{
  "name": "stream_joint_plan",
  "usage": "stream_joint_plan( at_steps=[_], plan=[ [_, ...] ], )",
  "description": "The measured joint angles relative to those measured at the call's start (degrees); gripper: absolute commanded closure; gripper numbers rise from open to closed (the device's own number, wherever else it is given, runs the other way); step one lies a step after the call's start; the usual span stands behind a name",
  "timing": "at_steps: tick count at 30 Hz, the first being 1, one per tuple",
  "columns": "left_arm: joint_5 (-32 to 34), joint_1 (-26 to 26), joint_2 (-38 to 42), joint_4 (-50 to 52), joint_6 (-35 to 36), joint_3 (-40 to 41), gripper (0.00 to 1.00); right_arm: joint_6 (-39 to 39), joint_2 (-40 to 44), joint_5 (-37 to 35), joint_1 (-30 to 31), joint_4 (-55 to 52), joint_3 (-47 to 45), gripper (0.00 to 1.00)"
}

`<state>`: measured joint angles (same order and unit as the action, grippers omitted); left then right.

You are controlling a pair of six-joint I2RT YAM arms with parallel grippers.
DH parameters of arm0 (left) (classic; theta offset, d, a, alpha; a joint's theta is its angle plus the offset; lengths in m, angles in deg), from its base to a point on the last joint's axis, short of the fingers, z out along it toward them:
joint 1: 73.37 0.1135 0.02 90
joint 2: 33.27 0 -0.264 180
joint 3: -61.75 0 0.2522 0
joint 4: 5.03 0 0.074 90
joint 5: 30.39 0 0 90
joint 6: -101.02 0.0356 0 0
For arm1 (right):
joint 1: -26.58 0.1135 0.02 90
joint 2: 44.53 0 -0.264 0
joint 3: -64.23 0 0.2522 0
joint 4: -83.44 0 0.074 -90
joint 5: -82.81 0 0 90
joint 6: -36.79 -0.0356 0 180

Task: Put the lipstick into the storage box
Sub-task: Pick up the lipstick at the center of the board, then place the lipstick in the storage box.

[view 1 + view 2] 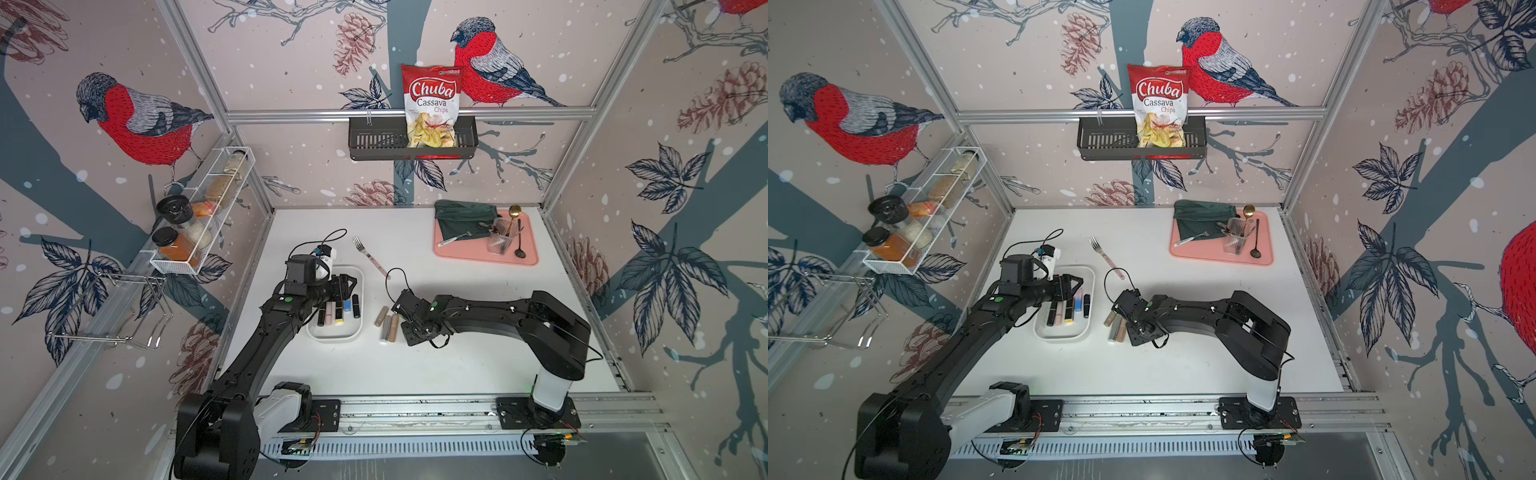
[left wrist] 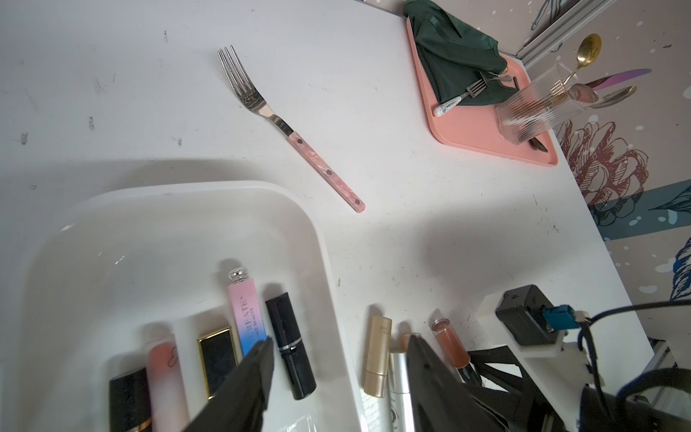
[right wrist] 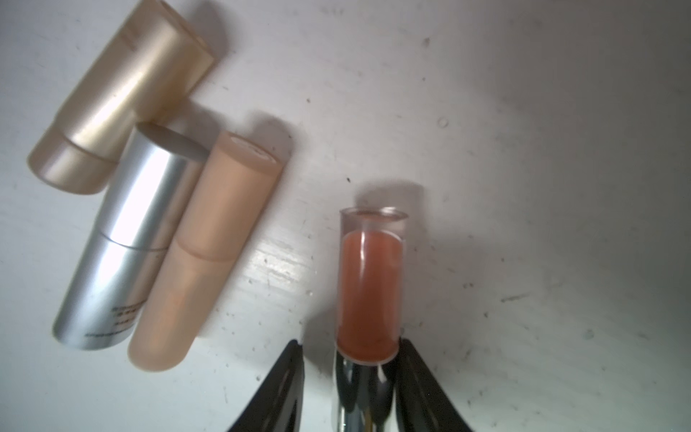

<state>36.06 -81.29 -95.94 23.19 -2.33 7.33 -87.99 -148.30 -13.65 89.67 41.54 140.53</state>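
Observation:
The white storage box (image 1: 355,332) (image 2: 318,232) lies left of centre in both top views (image 1: 1059,334) and holds several lipsticks (image 2: 288,348). My left gripper (image 2: 340,351) (image 1: 347,286) hangs open over the box's right wall, with nothing between its fingers. To the right of the box, a gold (image 3: 123,97), a silver (image 3: 127,232) and a beige lipstick (image 3: 209,254) lie together on the table. An orange lipstick with a clear cap (image 3: 370,284) (image 2: 450,344) lies beside them. My right gripper (image 3: 351,342) (image 1: 405,320) straddles its chrome base: one finger touches it, the other stands slightly off.
A pink-handled fork (image 1: 370,257) lies behind the box. A pink tray (image 1: 486,253) at the back right carries a green cloth, a clear cup and cutlery. A black basket (image 1: 374,141) with a chips bag hangs on the back wall. A spice rack (image 1: 199,224) hangs on the left wall.

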Motion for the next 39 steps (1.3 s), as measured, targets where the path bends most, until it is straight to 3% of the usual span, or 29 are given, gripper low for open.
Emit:
stream_joint_plan(
  at_steps=[10,16,20,24,27,32,39],
  plan=[
    [-0.96,0.0,0.04,-0.04,-0.09,0.0,0.38,0.17,1.4,-0.98,-0.31,-0.22,-1.36,0.77],
    [-7.45,0.0,1.84,-2.78,-3.15,1.31,0.35,1.03,8.02,0.98,-4.87,1.73,-4.7,0.81],
    [-14.08,-0.02,5.27,-9.18,-10.19,5.4,0.28,2.14,15.39,7.96,-11.63,5.92,-8.81,0.82],
    [-19.78,-1.33,8.92,-20.61,-21.07,11.02,0.03,3.21,24.26,18.47,-16.22,13.14,-12.7,0.81],
    [-21.2,-5.01,10.34,-28.35,-27.87,12.98,0.02,3.06,29.94,26.95,-18.67,20.85,-15.34,0.8],
    [-19.58,-12.85,9.77,-35.17,-32.22,11.58,0.02,0.24,33.75,37.57,-19.5,31.58,-17.4,0.8],
    [-15.26,-19.52,7.04,-38.16,-34.12,9.73,0.03,-1.36,33.92,43.17,-17.59,37.35,-16.59,0.8]
  ],
)
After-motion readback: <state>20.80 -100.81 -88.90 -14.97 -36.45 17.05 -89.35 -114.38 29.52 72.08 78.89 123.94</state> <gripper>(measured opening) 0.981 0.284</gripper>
